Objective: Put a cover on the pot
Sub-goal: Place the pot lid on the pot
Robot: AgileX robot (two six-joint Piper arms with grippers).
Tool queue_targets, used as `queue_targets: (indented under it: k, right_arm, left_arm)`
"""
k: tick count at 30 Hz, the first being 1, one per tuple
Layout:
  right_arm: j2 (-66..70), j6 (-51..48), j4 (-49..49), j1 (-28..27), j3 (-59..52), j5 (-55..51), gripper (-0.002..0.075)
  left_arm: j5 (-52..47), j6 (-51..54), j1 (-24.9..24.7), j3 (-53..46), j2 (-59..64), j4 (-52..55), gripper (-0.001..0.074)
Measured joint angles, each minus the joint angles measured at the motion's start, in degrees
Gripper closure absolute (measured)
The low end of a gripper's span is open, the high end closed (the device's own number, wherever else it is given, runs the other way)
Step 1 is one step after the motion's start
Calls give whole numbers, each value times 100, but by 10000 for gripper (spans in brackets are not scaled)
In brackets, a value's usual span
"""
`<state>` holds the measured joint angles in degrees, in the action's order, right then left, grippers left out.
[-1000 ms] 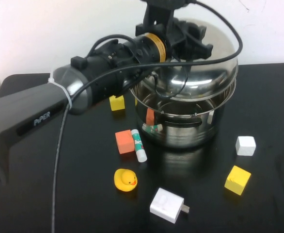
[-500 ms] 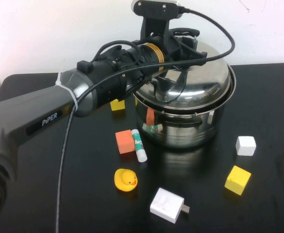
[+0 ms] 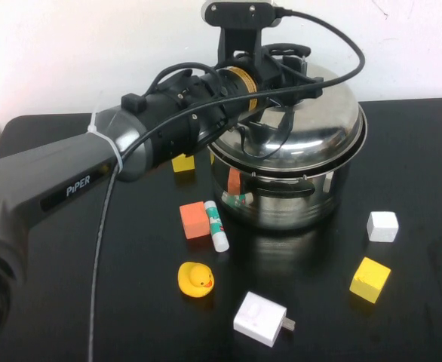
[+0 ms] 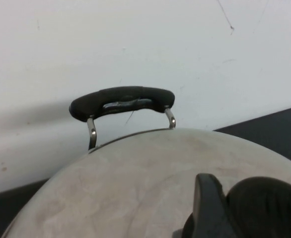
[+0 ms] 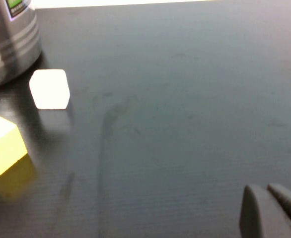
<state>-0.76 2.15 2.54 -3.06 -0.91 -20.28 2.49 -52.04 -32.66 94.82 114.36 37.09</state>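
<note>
While the lid (image 3: 311,124) now sits on the pot (image 3: 281,192) at the far middle of the table (image 3: 402,317), its rim looks slightly off-square in the high view, the pot's rim showing beyond the near edge, so the chief risk, as I judge it, is a lid left riding the rim rather than dropped into its seat. The left end effector (image 3: 285,72) hangs over the crown of the lid at the knob; whether it grips the knob or has let go I cannot tell, since the wrist view shows only one dark finger beside the knob (image 4: 264,206) and the pot's far handle (image 4: 121,101) beyond. If it pulls away sideways while clamped, it could drag the lid off or tip it. The trailing cable (image 3: 281,128) lies across the lid and might snag it. The right end effector (image 5: 272,210) is held well above bare table, well apart from the pot, its fingers pressed together, near a white cube (image 5: 49,88) and yellow cube (image 5: 4,144).
</note>
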Motion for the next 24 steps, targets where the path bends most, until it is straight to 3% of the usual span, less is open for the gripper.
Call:
queue_targets:
  k: [24]
  right_arm:
    - [0, 0, 0, 0, 0, 0, 728]
  left_arm:
    - [-249, -282, -233, 62, 93, 507, 392]
